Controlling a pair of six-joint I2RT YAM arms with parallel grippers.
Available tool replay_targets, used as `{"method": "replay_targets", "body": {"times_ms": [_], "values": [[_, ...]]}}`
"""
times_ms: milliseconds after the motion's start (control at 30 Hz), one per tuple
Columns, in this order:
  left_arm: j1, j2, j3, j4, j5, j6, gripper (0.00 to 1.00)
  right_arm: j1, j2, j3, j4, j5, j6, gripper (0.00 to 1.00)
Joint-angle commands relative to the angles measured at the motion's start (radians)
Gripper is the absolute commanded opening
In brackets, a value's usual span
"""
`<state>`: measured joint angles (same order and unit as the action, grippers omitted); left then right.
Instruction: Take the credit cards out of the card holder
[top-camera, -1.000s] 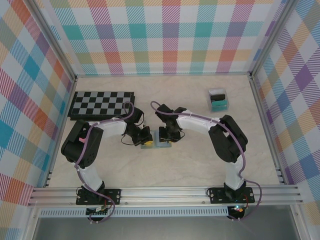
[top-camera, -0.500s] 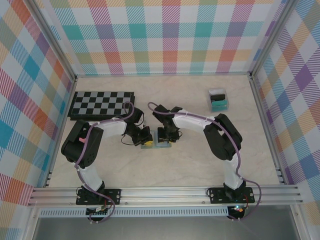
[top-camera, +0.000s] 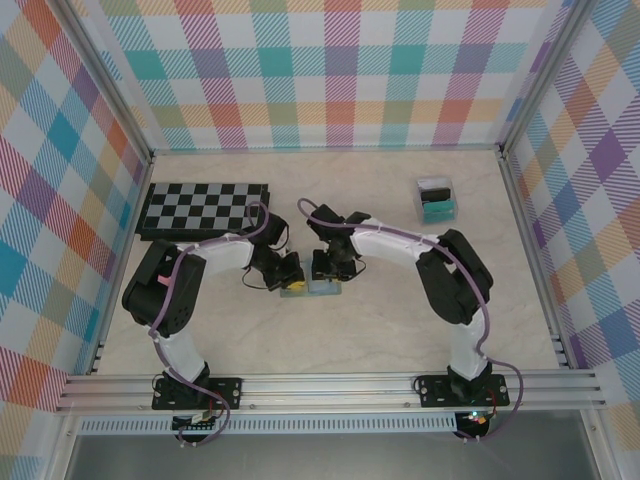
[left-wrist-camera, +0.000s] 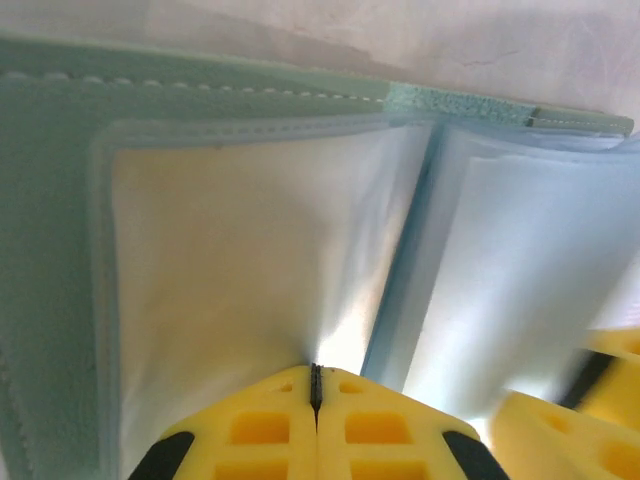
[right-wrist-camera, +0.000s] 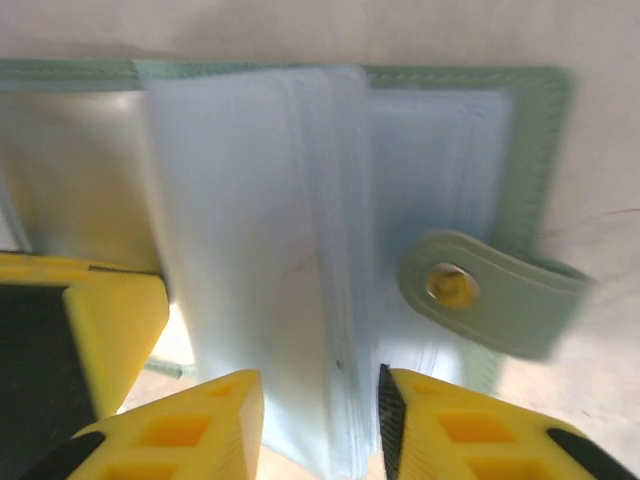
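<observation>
The card holder (top-camera: 312, 289) lies open and flat near the middle of the counter (top-camera: 400, 330). It is nearer the arms than the right end of the chessboard (top-camera: 205, 208) and well apart from the clear box (top-camera: 436, 200) at the far right.

Its cover is sage green with a stitched edge. Inside is a stack of thin, pale grey-blue sleeves (right-wrist-camera: 250, 200) fanned up from the spine like pages. A rounded green tab (right-wrist-camera: 490, 295) with a small brass-coloured stud (right-wrist-camera: 448, 285) folds in over the right half. In the right wrist view the left pocket has a dull yellowish cast, but what sits in it cannot be told.

The left pincer (left-wrist-camera: 316, 372) has its yellow pads pressed together with only a hairline seam between them. The tips are at the lower edge of the left-hand pocket, just beside the fold. Whether a thin leaf is caught between them cannot be told.

The right pincer (right-wrist-camera: 318, 382) is partly spread, with one finger on each side of the lower edge of the raised sleeves. It is not clear whether the pads press on them.
</observation>
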<state>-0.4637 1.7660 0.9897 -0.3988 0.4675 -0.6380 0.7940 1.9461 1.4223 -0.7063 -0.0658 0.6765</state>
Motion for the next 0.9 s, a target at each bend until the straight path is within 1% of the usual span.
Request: {"method": "replay_targets", "body": {"times_ms": [0,67,133,167,200,300,333,400,433,533,567,600,633,733,867], "values": [[-0.006,-0.108,0.074,-0.158,-0.107,0.030,0.13,0.005,-0.152,-0.018,-0.044,0.097,0.014,0.44],[-0.003,-0.152,0.113,-0.236,-0.159,0.046,0.18,0.006,-0.217,-0.037,-0.057,0.139,0.012,0.54],[-0.004,-0.193,0.159,-0.303,-0.188,0.061,0.22,0.003,-0.289,-0.055,-0.066,0.192,-0.005,0.70],[-0.004,-0.211,0.175,-0.318,-0.202,0.064,0.25,0.000,-0.318,-0.057,-0.079,0.230,-0.010,0.76],[-0.003,-0.231,0.195,-0.340,-0.228,0.068,0.29,-0.007,-0.350,-0.054,-0.097,0.279,-0.017,0.81],[0.007,-0.282,0.253,-0.403,-0.340,0.091,0.46,-0.042,-0.438,-0.060,-0.131,0.421,-0.042,0.97],[0.015,-0.300,0.264,-0.411,-0.384,0.096,0.52,-0.059,-0.472,-0.070,-0.133,0.472,-0.053,1.00],[0.034,-0.340,0.265,-0.403,-0.455,0.100,0.62,-0.097,-0.530,-0.091,-0.130,0.560,-0.076,1.00],[0.048,-0.365,0.254,-0.381,-0.475,0.100,0.70,-0.122,-0.562,-0.105,-0.125,0.601,-0.088,1.00],[0.076,-0.453,0.167,-0.254,-0.539,0.110,0.94,-0.221,-0.645,-0.153,-0.114,0.673,-0.110,1.00],[0.083,-0.479,0.137,-0.219,-0.567,0.117,1.00,-0.262,-0.674,-0.174,-0.102,0.691,-0.117,1.00],[0.090,-0.497,0.110,-0.191,-0.598,0.125,1.00,-0.293,-0.700,-0.196,-0.090,0.708,-0.123,1.00],[0.098,-0.512,0.081,-0.167,-0.653,0.128,1.00,-0.329,-0.732,-0.228,-0.066,0.730,-0.128,1.00],[0.124,-0.546,0.006,-0.119,-0.785,0.123,1.00,-0.416,-0.836,-0.356,0.077,0.754,-0.181,1.00],[0.156,-0.588,-0.094,-0.030,-0.859,0.152,1.00,-0.531,-0.947,-0.543,0.292,0.754,-0.233,1.00]]}}
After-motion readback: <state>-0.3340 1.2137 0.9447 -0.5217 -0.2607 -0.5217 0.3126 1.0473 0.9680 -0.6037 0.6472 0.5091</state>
